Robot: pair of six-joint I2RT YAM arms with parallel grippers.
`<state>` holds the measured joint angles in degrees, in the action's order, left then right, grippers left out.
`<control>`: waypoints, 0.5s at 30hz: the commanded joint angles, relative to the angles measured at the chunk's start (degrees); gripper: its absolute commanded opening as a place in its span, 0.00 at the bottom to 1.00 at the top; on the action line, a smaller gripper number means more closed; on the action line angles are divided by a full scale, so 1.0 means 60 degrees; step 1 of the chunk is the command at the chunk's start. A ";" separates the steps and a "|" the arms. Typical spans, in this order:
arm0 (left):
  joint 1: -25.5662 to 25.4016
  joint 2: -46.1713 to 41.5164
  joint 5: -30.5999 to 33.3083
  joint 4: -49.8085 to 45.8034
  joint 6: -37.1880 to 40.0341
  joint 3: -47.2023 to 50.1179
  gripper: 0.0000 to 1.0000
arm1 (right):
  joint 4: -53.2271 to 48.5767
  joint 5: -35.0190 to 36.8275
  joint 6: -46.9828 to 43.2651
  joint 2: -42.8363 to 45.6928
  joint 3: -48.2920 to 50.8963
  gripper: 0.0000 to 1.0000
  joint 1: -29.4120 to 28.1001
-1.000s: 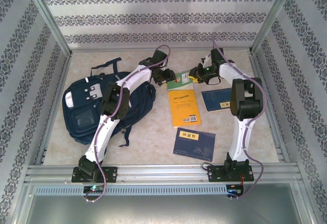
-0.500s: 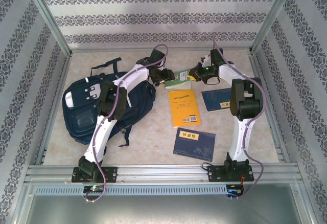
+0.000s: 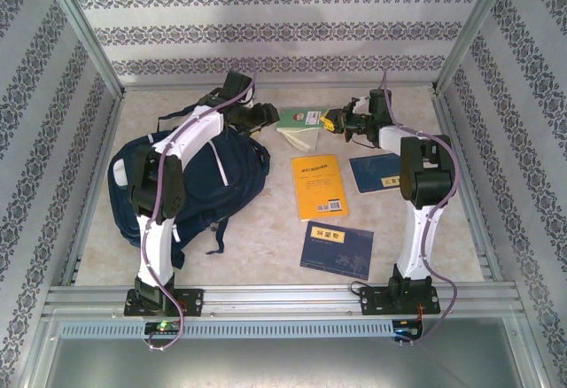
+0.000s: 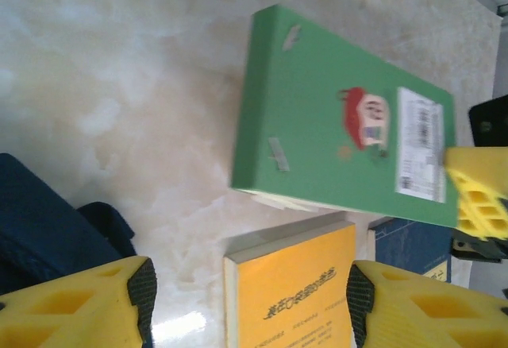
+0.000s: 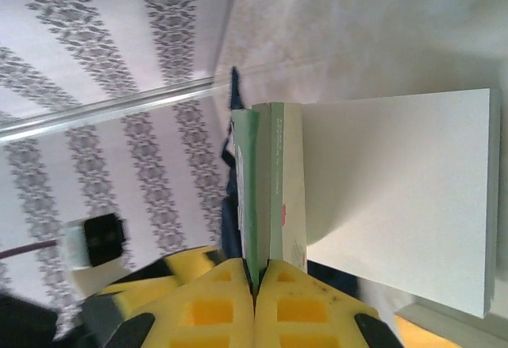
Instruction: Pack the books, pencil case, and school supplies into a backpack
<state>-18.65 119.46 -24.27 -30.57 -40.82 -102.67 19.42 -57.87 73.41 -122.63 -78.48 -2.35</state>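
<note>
I am holding the green booklet (image 3: 299,122) pinched in the right gripper (image 3: 328,123); its long axis is pointing at the spread left gripper (image 3: 264,115).

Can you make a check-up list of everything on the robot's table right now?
Surface: pale marbled table.
Job's things: backpack lies on the left; orange book, near navy book and far navy book lie flat outside it; green booklet is held by one edge.
Clutter: nothing seen.
Grippers: right gripper shut on the green booklet; left gripper open, holding nothing.
Cables: purple cables run along both arms.
Surroundings: patterned walls, metal frame.
</note>
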 commanded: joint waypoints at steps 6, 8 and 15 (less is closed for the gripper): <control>0.0417 0.0812 -0.1145 0.1009 -0.0991 -0.0243 0.72 | 0.3338 -0.0849 0.2110 0.0165 0.0618 0.00 0.0004; 0.0454 0.1073 -0.1446 0.1267 -0.1211 -0.0418 0.72 | 0.3435 -0.0873 0.2128 0.0203 0.0697 0.00 -0.0055; 0.0475 0.1532 -0.2177 0.2720 -0.2057 -0.0441 0.70 | 0.3839 -0.0874 0.2425 0.0137 0.0943 0.00 -0.0231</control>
<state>-16.36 127.76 -34.02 -21.41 -49.56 -103.77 37.01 -59.83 86.11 -122.63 -73.47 -2.48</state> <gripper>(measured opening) 0.704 0.068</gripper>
